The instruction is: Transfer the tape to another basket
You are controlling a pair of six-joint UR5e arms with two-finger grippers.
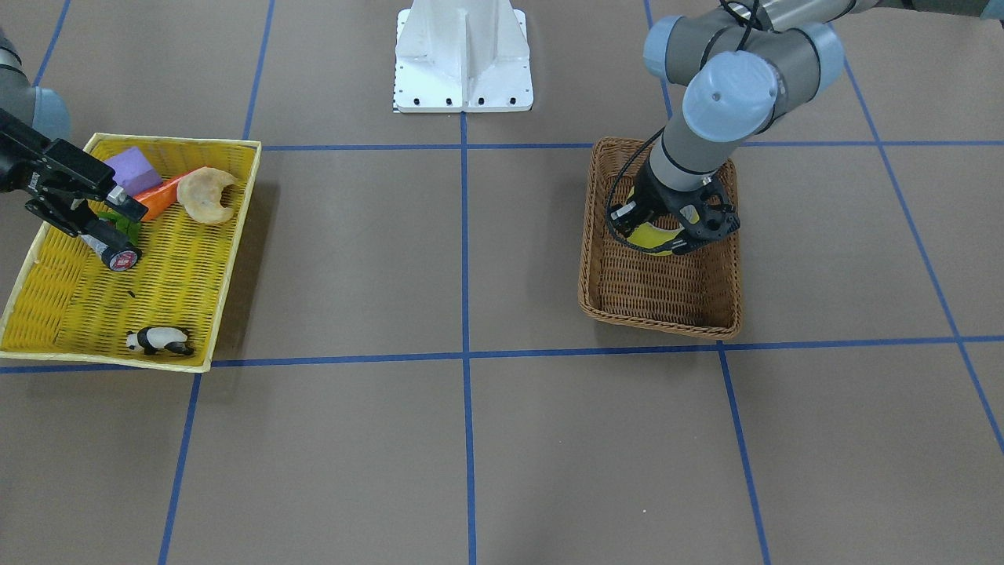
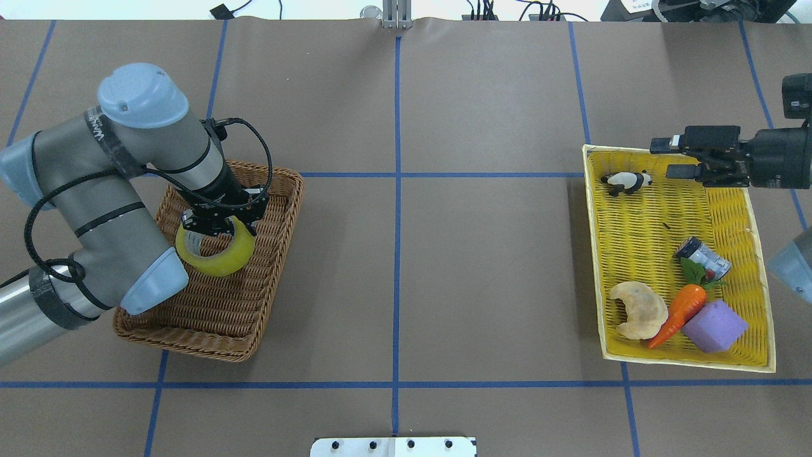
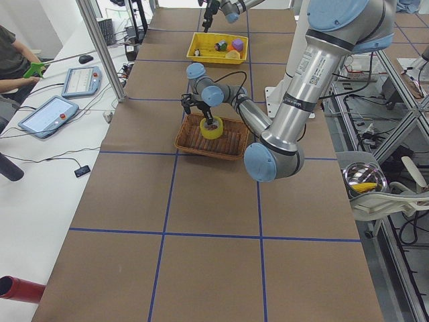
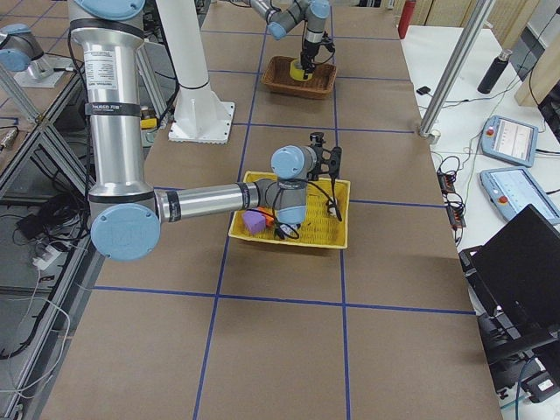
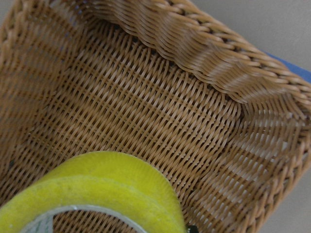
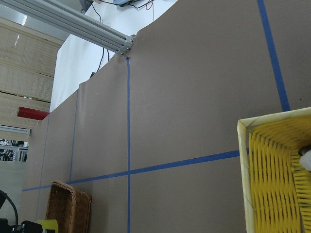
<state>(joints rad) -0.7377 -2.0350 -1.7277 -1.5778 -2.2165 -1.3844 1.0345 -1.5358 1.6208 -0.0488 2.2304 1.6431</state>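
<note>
The yellow tape roll (image 2: 219, 260) is inside the outline of the brown wicker basket (image 2: 209, 317) on the robot's left side. My left gripper (image 2: 219, 225) comes down from above and is shut on the roll's wall. The roll fills the bottom of the left wrist view (image 5: 107, 189), with the basket's woven floor (image 5: 160, 111) beneath it. I cannot tell whether the roll touches the floor. It also shows in the front view (image 1: 652, 235). My right gripper (image 2: 665, 158) is open and empty over the far corner of the yellow tray-basket (image 2: 634, 235).
The yellow tray holds a toy panda (image 2: 625, 182), a small silver can (image 2: 704, 257), a bread piece (image 2: 637, 309), a carrot (image 2: 679, 311) and a purple block (image 2: 715, 325). The white robot base (image 1: 463, 55) stands between the arms. Blue tape lines cross the brown table.
</note>
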